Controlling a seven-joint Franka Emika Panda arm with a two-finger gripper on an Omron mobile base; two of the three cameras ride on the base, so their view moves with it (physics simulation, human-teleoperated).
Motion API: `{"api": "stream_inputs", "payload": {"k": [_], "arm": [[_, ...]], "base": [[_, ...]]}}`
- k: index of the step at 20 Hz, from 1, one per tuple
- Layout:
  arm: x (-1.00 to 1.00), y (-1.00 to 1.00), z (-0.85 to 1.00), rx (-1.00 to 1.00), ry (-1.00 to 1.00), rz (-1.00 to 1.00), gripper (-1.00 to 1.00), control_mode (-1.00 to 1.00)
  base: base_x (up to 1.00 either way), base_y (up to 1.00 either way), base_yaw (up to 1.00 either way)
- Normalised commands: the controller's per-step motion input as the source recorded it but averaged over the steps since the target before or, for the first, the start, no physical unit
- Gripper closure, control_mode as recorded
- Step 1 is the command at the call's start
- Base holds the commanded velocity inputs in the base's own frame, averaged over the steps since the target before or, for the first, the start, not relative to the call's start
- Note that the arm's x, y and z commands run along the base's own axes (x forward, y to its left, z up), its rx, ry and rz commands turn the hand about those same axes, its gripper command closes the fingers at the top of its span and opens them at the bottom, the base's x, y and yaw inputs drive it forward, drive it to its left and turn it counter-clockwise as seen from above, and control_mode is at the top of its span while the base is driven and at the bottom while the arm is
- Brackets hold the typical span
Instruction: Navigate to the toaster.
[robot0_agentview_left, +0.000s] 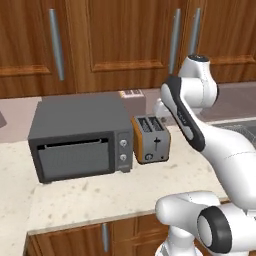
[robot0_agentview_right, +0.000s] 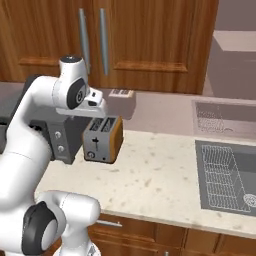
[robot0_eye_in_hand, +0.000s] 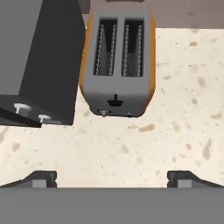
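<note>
The toaster (robot0_agentview_left: 151, 140) is a small two-slot box with orange-brown sides and a silver-grey top. It stands upright on the speckled counter (robot0_agentview_left: 100, 192), close against the right side of a larger dark grey toaster oven. Its end face with the black lever slot and small knob faces me (robot0_agentview_right: 100, 142). In the hand view the toaster (robot0_eye_in_hand: 117, 65) lies straight ahead in the upper middle, seen from above with both slots bare. My gripper (robot0_eye_in_hand: 113, 178) hangs above the counter in front of it, open, fingertips (robot0_eye_in_hand: 43, 177) wide apart, holding nothing.
The toaster oven (robot0_agentview_left: 80, 137) with a glass door and two knobs fills the counter to the left (robot0_eye_in_hand: 39, 61). A sink (robot0_agentview_right: 225, 175) with a wire rack lies to the right. The toaster's reflection shows in the shiny back wall. Wooden cabinets (robot0_agentview_left: 125, 40) hang above.
</note>
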Motion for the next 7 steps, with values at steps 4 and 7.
{"api": "stream_inputs", "payload": {"k": [4, 7], "arm": [[0.0, 0.0, 0.0, 0.0, 0.0, 0.0, -1.0, 1.0], [0.0, 0.0, 0.0, 0.0, 0.0, 0.0, -1.0, 1.0]], "base": [[0.87, 0.23, 0.0], [0.75, 0.19, 0.0]]}}
